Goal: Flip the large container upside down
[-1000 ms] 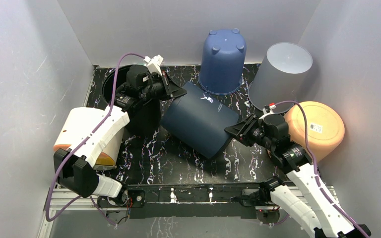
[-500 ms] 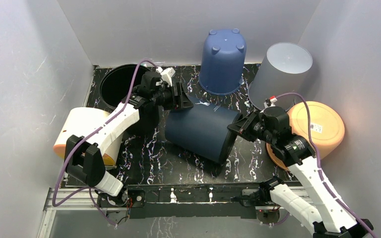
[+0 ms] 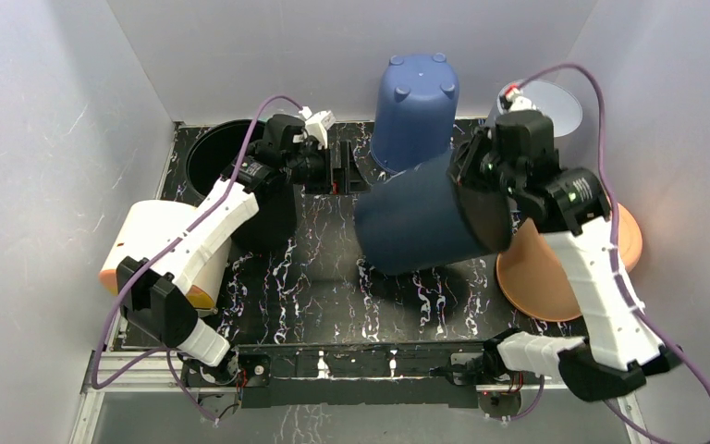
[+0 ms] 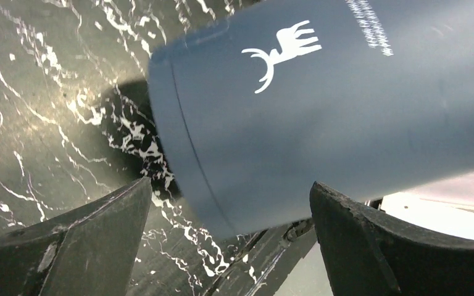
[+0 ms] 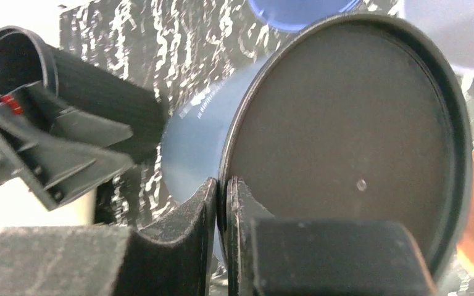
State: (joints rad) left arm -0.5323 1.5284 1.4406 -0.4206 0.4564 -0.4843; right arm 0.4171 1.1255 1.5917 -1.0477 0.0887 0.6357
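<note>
The large container (image 3: 416, 222), dark blue with a white deer logo (image 4: 281, 52), hangs tilted above the black marbled table (image 3: 287, 277). Its base faces right and its mouth end points left. My right gripper (image 3: 473, 174) is shut on its base rim (image 5: 234, 142), one finger inside and one outside (image 5: 222, 185). My left gripper (image 3: 340, 168) stands open just left of the mouth end, apart from it. In the left wrist view the container's wall (image 4: 321, 111) fills the space beyond the spread fingers (image 4: 231, 191).
A lighter blue bucket (image 3: 414, 111) stands upside down at the back. Beside it is a pale grey tub (image 3: 555, 106). An orange bowl (image 3: 545, 277) lies at the right. A black bin (image 3: 217, 157) and a white-and-orange tub (image 3: 153, 240) sit at the left.
My left gripper opened and let go of the container's mouth end. My right gripper shut on the base rim and raised the base end up and to the right.
</note>
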